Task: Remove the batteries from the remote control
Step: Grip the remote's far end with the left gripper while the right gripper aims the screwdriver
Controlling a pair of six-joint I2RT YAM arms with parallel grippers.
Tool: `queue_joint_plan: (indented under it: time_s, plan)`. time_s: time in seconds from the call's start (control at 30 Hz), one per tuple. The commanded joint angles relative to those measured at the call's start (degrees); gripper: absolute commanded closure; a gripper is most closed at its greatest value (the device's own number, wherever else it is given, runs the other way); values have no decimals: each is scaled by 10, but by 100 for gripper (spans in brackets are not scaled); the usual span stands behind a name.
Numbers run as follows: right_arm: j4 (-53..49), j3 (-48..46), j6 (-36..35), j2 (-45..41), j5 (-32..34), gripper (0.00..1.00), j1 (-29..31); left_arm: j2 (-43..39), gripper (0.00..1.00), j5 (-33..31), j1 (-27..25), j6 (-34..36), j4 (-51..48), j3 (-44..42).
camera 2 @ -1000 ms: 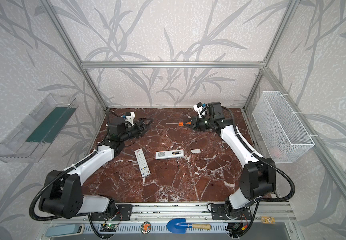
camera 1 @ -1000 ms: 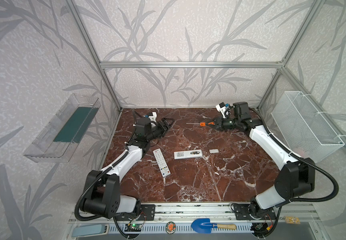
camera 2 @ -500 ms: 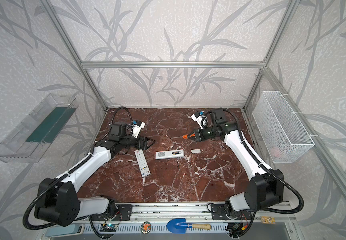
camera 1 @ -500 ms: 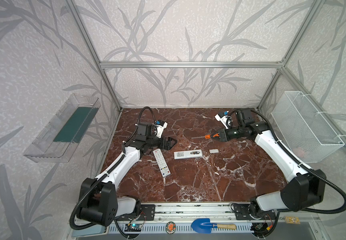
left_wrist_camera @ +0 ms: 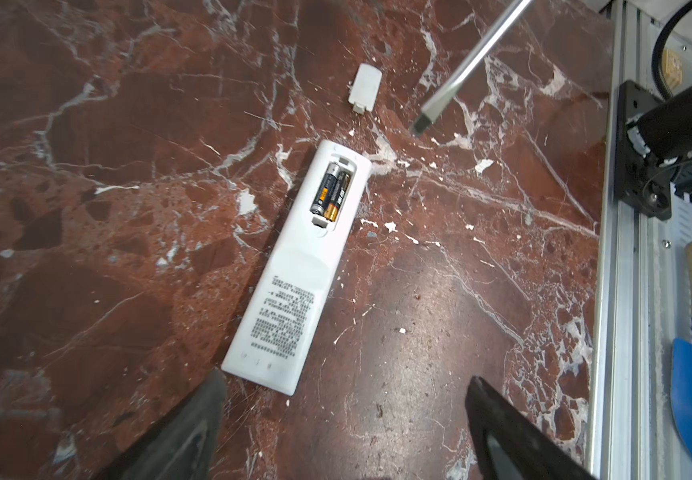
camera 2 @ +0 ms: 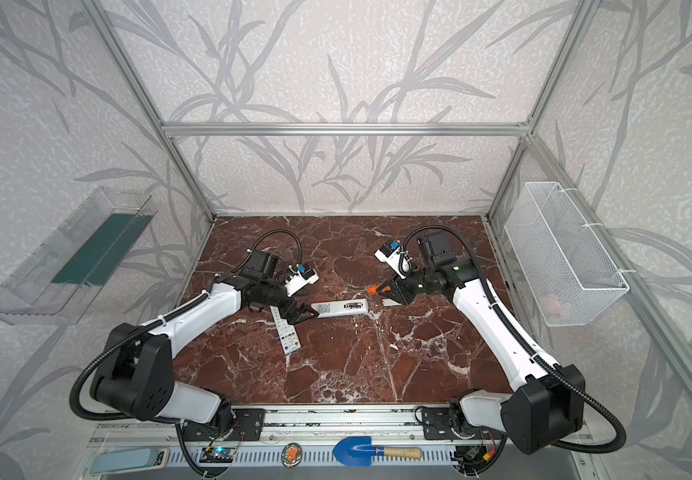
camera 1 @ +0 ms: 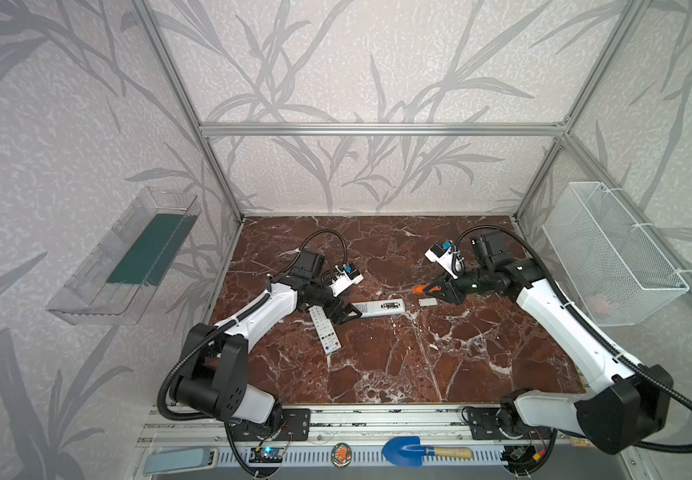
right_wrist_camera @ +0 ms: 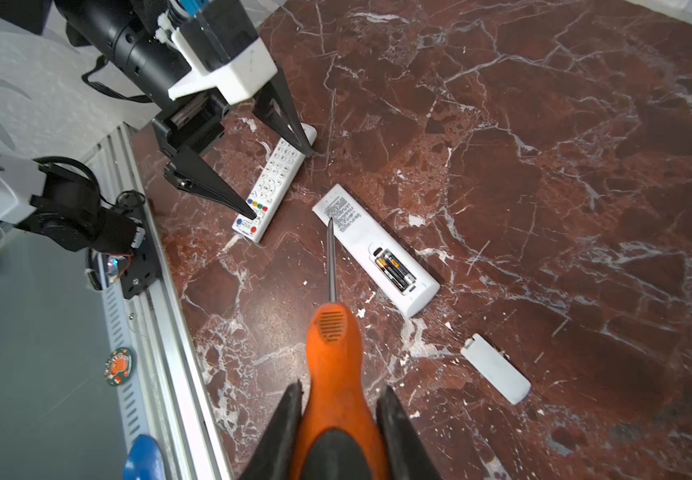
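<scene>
The left gripper (right_wrist_camera: 281, 183) stands with its black tapered fingers spread wide and nothing between them. Its arm is stretched low from the near-left base, and the fingertips point right, toward the printed end of the white remote control (left_wrist_camera: 294, 266). The fingers are over bare marble, to the right of a second, buttoned remote (right_wrist_camera: 273, 183).

The right gripper (right_wrist_camera: 338, 399) is clamped on the orange handle of a screwdriver (right_wrist_camera: 332, 332). Its arm reaches in from the near right, wrist bent, with the steel shaft aimed left. The flat tip hangs clear of the remote control, near its right end.

That remote lies back up at mid-table, its bay uncovered, and the batteries (left_wrist_camera: 332, 191) sit in it side by side, black and gold. A small white cover (right_wrist_camera: 496, 368) lies just to the right, apart from it.

The table (camera 1: 419, 365) is glossy red-brown marble with white veins. Leaf-patterned panels in aluminium framing enclose it, with a white wire basket (camera 1: 610, 253) on the right wall and a clear plastic tray (camera 1: 124, 257) on the left.
</scene>
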Motion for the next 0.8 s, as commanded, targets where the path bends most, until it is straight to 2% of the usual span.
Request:
queue_joint_plan:
  time_s: [0.0,0.17,0.3,0.77]
  plan:
    - [-11,12,-45,0,33,100,1,21,10,-19,-19,77,3,17]
    - [-14,30,-23,20,41,100,1,48,17,-75,-37,101,40,6]
    - [-12,34,-7,34,28,100,1,63,18,-118,-39,110,67,3]
    - [-5,49,21,71,24,100,0,158,19,-156,-43,174,19,64]
